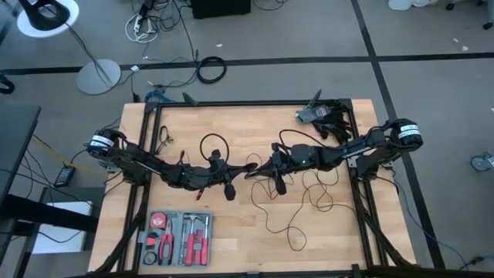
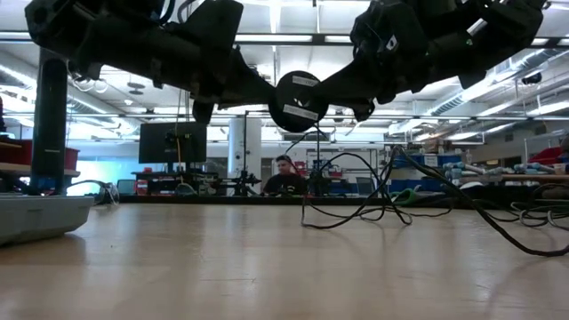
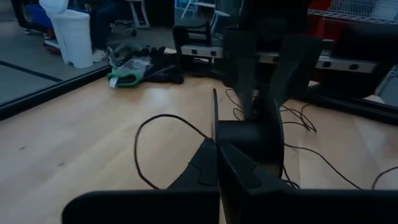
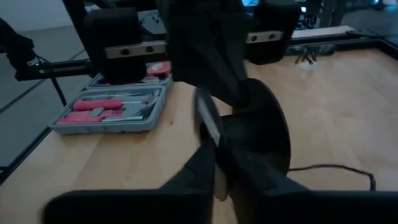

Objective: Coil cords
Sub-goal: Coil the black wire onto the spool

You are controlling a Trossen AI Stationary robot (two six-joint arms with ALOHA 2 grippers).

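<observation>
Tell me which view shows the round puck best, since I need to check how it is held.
The low view: the puck hangs clear above the table between the left gripper and the right gripper. The right wrist view shows it close but dark; the left wrist view shows part of it; the high view hides it between the arms.

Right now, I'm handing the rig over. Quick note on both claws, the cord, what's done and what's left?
Left claw: shut, mid-table, meeting the right claw in the air.
Right claw: closed on the round black puck, held up between the two arms.
Cord: hangs from the puck, most of it in loose loops on the right half of the table.
Done: puck lifted.
Left: all the coiling.
</observation>
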